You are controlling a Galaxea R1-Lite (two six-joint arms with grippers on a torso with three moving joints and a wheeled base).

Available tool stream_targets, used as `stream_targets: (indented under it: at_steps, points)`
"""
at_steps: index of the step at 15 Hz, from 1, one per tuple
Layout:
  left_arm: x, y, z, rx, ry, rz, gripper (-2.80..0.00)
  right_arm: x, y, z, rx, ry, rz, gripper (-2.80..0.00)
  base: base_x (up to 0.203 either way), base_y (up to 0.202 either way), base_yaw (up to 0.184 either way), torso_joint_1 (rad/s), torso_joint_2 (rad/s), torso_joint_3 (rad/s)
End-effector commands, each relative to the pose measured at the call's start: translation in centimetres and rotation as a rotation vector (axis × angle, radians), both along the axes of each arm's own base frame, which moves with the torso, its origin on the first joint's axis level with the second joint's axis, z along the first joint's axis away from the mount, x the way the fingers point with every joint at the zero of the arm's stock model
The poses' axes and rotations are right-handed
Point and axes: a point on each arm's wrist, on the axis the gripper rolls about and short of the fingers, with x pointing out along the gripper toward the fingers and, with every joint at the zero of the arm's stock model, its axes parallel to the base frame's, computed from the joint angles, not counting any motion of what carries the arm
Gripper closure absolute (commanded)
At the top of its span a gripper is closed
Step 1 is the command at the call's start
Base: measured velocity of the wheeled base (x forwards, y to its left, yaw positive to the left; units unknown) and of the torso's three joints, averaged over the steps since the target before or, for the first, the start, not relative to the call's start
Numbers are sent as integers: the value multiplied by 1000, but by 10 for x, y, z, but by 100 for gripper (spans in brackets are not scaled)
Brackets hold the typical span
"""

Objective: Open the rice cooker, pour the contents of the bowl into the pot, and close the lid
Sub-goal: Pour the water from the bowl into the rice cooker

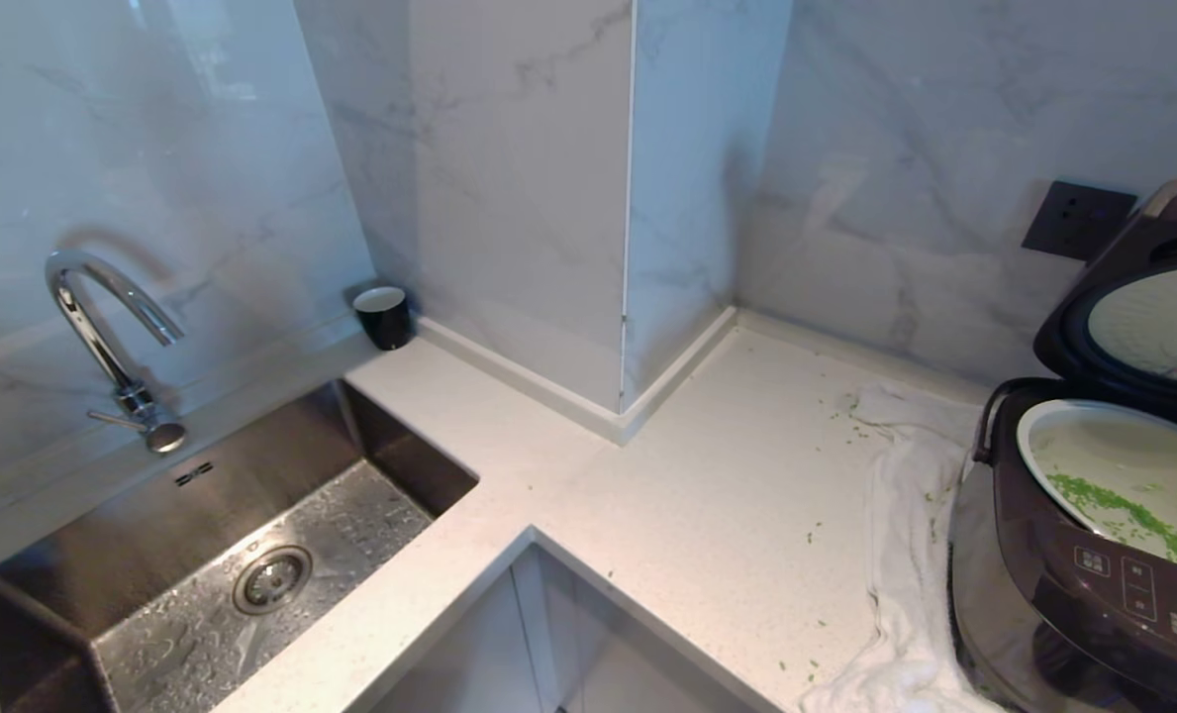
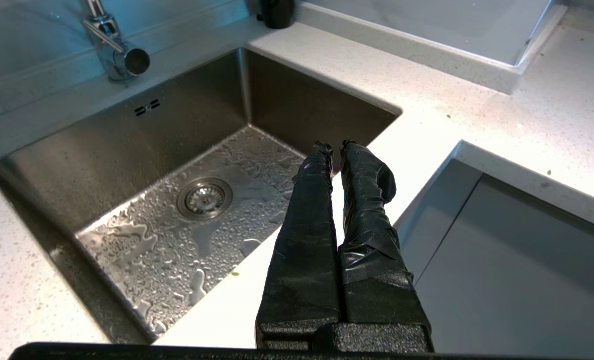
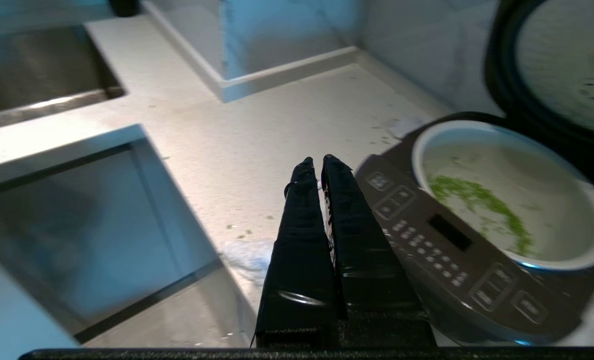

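The dark brown rice cooker stands at the counter's right end with its lid raised, silvery plate facing forward. Green chopped contents lie inside the pale pot. The bowl is out of view. Neither gripper shows in the head view. In the right wrist view, my right gripper is shut and empty, hanging above the counter beside the cooker's button panel, short of the pot and its green bits. My left gripper is shut and empty over the sink's front edge.
A white towel lies under and left of the cooker, with green flecks scattered on the counter. The wet steel sink and its faucet are at the left. A black cup stands against the back wall, and a wall socket sits behind the cooker.
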Motion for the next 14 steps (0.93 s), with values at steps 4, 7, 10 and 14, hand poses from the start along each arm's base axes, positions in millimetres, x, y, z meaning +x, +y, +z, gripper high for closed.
stream_targets:
  at_steps: [4, 7, 10, 14]
  points:
    - [0, 0, -1, -3, 2, 0, 0, 1, 6, 2, 28, -15, -51, 0, 0, 0, 0, 0, 0, 0]
    - [0, 0, -1, -3, 2, 0, 0, -11, 1, -7, 25, -100, -19, 0, 0, 0, 0, 0, 0, 0]
    - [0, 0, -1, -4, 2, 0, 0, -19, 0, -38, 18, -121, -48, 0, 0, 0, 0, 0, 0, 0]
    - [0, 0, -1, -8, 1, 0, 0, -5, -2, -83, -32, -49, -153, 0, 0, 0, 0, 0, 0, 0]
